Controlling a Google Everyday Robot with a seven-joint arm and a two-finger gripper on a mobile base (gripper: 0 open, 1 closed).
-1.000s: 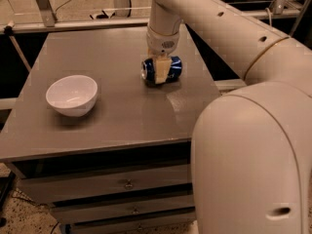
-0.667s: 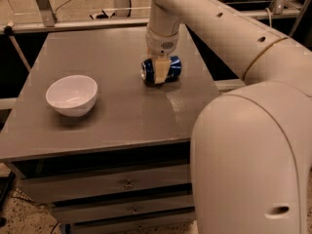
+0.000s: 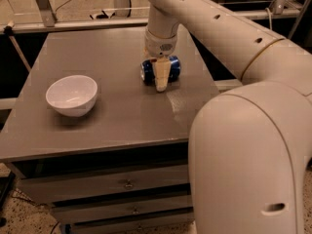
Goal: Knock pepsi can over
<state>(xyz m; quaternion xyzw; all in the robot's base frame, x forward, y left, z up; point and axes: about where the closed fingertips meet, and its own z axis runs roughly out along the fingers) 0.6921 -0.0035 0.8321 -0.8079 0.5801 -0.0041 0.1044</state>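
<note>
The pepsi can [image 3: 174, 68] lies on its side on the grey surface [image 3: 112, 116], toward the far right part of the top, with its length running left to right and its silver end facing left. Note that the claw [image 3: 161, 83] points straight down directly in front of the middle of the can, hiding that section of the blue body; its cream tip reaches the surface or sits just above it, and contact with the can cannot be confirmed. You cannot tell from this view whether the claw is spread or pressed together. The wrist housing [image 3: 161, 43] stands directly above the can, and the white arm [image 3: 219, 28] runs from it up and to the right, then down into the large rounded body [image 3: 248, 160] that fills the lower right of the view. A white bowl [image 3: 72, 95] sits upright on the left part of the surface, well apart from the can. Below the top, you see stacked drawer fronts [image 3: 107, 184] with small knobs. Behind the surface runs a metal rail [image 3: 73, 26].
</note>
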